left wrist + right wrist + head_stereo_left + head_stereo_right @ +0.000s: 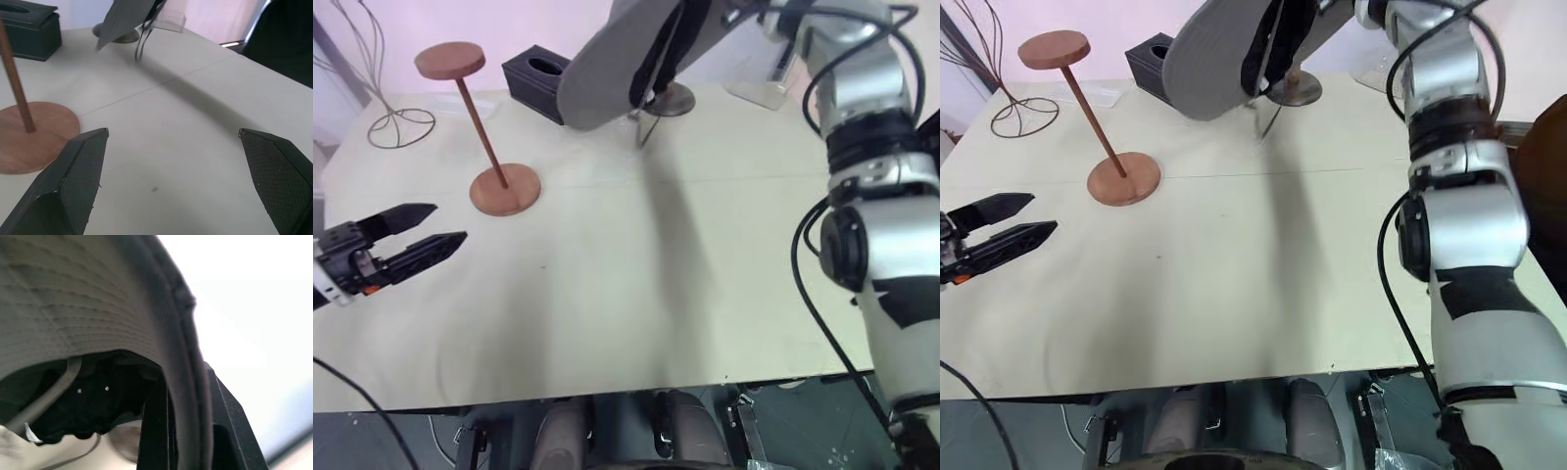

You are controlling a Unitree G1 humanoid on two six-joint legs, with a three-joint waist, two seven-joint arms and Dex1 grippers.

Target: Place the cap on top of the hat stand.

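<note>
At about nine o'clock in the head view the left gripper (pixel 429 227) hovers well above the cream table (pixel 636 294) with its fingers spread apart and nothing between them, pointing toward the table's middle. Past it, around ten to eleven o'clock, stands the reddish-brown hat stand (pixel 478 127): its round base sits flat on the table, its thin rod leans so the flat top disc lies up and to the left of the base, and a thin wire stand (pixel 386 113) is near it at the far left edge. At twelve o'clock the right gripper (pixel 188 431) is clenched on the brim of the grey bucket hat (pixel 607 69), which hangs in the air well apart from the disc, above a dark tissue box (pixel 536 83) and a second round stand base (pixel 671 100). The hat's brim runs lengthwise from upper right down to lower left, its opening facing the robot, chin cord dangling. The likely trouble: held by one edge, the soft crown may sag and meet the disc off-centre, sliding off, or the brim or cord may snag and tip the slender stand.
</note>
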